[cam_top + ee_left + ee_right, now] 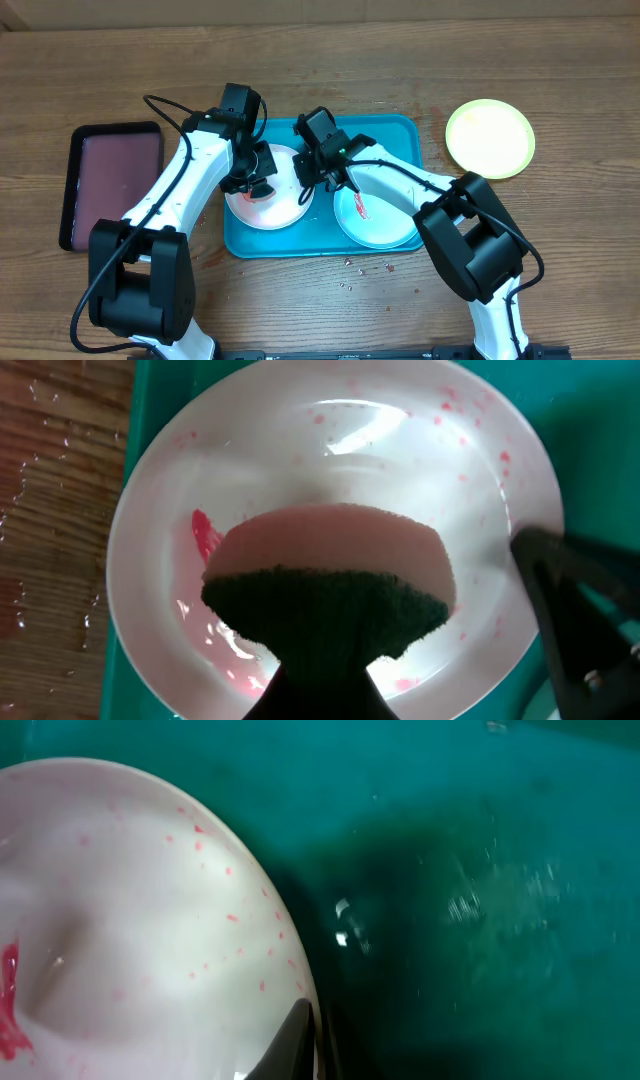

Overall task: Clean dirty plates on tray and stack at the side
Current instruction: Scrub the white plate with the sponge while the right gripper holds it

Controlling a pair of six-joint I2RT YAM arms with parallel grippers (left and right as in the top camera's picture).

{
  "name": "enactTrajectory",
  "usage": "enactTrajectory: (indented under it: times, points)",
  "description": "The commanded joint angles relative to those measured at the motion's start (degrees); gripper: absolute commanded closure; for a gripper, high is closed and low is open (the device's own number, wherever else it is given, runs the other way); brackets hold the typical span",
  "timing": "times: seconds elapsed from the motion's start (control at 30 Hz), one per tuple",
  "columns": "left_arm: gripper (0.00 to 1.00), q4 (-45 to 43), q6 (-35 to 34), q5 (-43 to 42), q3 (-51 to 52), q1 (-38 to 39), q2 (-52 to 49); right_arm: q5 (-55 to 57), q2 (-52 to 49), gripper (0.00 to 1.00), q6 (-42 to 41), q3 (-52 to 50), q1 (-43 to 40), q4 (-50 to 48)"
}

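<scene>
Fingers of the left gripper (pixel 258 186) clamped the sponge (pixel 330 575), right gripper (pixel 308 188) pinched the white plate (pixel 300 450) rim; steady scrubbing was needed

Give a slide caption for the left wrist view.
Left gripper holds a sponge over a red-smeared white plate in the turquoise tray.
</scene>
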State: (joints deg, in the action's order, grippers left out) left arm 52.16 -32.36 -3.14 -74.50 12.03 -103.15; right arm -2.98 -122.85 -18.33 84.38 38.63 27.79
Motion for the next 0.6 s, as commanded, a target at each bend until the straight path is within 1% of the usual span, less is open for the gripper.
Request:
enactTrajectory:
  times: [0.0, 0.03, 0.1, 0.2, 0.23, 0.3, 0.43, 0.5, 0.57]
  points:
    - [0.96, -0.8, -3.3, 0.8, 0.5, 0.0, -0.7, 0.3, -0.1, 0.96, -12.2, 1.8, 0.2, 2.8]
    - [0.96, -1.1, -3.6, 0.8, 0.5, 0.0, -0.7, 0.3, 0.0, 0.96, -15.3, 2.0, 0.2, 4.2]
    - [0.96, -1.8, -3.7, 0.8, 0.5, 0.0, -0.7, -0.2, 0.1, 0.96, -18.4, 2.0, 0.2, 5.7]
    - [0.96, -3.6, -3.7, 0.8, 0.5, 0.0, -0.7, -1.6, 0.1, 0.94, -19.6, 2.0, 0.2, 6.3]
    - [0.96, -4.5, -3.6, 0.8, 0.5, 0.0, -0.7, -1.6, 0.1, 0.92, -19.3, 2.0, 0.2, 6.0]
    - [0.96, -5.5, -3.3, 0.8, 0.5, 0.0, -0.7, -1.6, 0.1, 0.91, -18.2, 2.0, 0.1, 5.5]
    - [0.96, -7.8, 1.9, 0.7, 0.5, 0.0, -0.7, -1.6, 0.1, 0.91, -11.8, 2.0, 0.1, 4.9]
    - [0.96, -8.0, 3.5, 0.7, 0.5, 0.0, -0.7, -1.4, 0.1, 0.91, -11.4, 2.0, 0.1, 4.9]
    - [0.96, -7.8, 3.7, 0.1, 0.5, 0.0, -0.7, -1.4, 0.1, 0.91, -11.4, 2.0, 0.1, 4.6]
